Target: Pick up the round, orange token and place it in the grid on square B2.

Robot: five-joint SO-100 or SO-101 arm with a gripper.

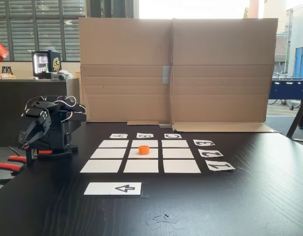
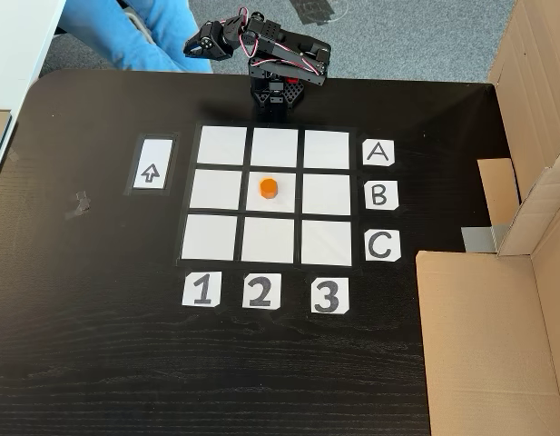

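Token [image 2: 269, 188] sat on square B2 [image 2: 281, 203] of grid [image 2: 223, 145]; claw [image 1: 27, 141] folded away, state unclear.

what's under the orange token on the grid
The small orange plastic cylinder token stands on the plain white centre paper rectangle, row B, column 2. The patch of paper directly beneath it is covered.

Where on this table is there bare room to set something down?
Bare: the dark table below the number cards and left of the arrow card. Crowded: the grid, token on its centre square, with the arm folded above.
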